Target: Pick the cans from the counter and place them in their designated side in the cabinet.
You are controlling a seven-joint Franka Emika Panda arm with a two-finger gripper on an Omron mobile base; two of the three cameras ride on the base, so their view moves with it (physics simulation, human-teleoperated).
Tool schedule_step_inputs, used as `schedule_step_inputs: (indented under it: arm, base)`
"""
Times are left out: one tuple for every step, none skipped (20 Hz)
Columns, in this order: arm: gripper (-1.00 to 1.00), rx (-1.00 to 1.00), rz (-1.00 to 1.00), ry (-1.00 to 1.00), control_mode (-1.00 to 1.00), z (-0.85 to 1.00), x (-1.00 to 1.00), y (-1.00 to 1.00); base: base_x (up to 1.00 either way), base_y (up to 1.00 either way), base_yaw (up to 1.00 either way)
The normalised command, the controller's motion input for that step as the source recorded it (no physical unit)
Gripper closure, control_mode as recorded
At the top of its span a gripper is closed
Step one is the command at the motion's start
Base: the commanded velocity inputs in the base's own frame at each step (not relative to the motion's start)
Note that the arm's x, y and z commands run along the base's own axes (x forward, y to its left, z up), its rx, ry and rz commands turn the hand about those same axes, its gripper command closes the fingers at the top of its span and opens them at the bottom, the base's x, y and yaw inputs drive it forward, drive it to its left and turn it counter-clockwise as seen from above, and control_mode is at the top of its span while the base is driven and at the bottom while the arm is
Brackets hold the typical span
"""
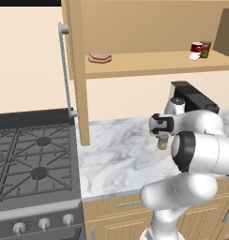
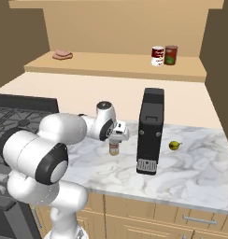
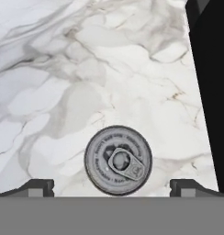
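The light-wood cabinet [image 1: 135, 65] holds on its shelf's right end a red can with a white band [image 2: 157, 56], its label too small to read. On the marble counter [image 1: 116, 159] the grey-olive can [image 3: 118, 160] stands upright, lid lettering blurred. Above it hangs the gripper [image 3: 112, 186], fingers spread wide, grasping nothing.

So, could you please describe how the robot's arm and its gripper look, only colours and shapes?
The arm is built of thick, rounded, glossy white segments, joined by dark grey to black rings at the joints. The wrist end is a smaller white housing with a black band. The gripper has two small dark grey finger tips with flat, blocky ends. No cables or markings are visible.
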Motion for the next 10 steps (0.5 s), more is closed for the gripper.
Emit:
schedule_step_inputs:
  arm:
    - [-1.00, 0.00, 0.00, 0.00, -1.00, -0.13, 0.14, -0.06]
    - [-1.00, 0.00, 0.00, 0.00, -1.00, -0.12, 0.12, -0.07]
    - [-1.00, 0.00, 0.00, 0.00, -1.00, -0.12, 0.14, -0.06]
    - [-1.00, 0.00, 0.00, 0.00, -1.00, -0.12, 0.13, -0.04]
    - [-1.00, 0.00, 0.01, 0.00, -1.00, -0.12, 0.13, -0.05]
    - [-1.00, 0.00, 0.01, 0.00, -1.00, -0.12, 0.14, -0.05]
    - [-1.00, 0.00, 0.01, 0.00, -1.00, -0.11, 0.14, -0.04]
    - [-1.00, 0.00, 0.01, 0.00, -1.00, -0.11, 0.15, -0.05]
    - [-1.00, 0.00, 0.00, 0.00, -1.00, -0.11, 0.13, -0.04]
    - [-1.00, 0.00, 0.00, 0.00, -1.00, -0.12, 0.13, -0.03]
  base:
    - [0.00, 0.00, 0.00]
    - [0.00, 0.00, 0.00]
    - [0.00, 0.00, 0.00]
    - [0.00, 0.00, 0.00]
    - [0.00, 0.00, 0.00]
    - [0.00, 0.00, 0.00]
    - [0.00, 0.00, 0.00]
    - [0.00, 0.00, 0.00]
    - [0.00, 0.00, 0.00]
    - [0.00, 0.00, 0.00]
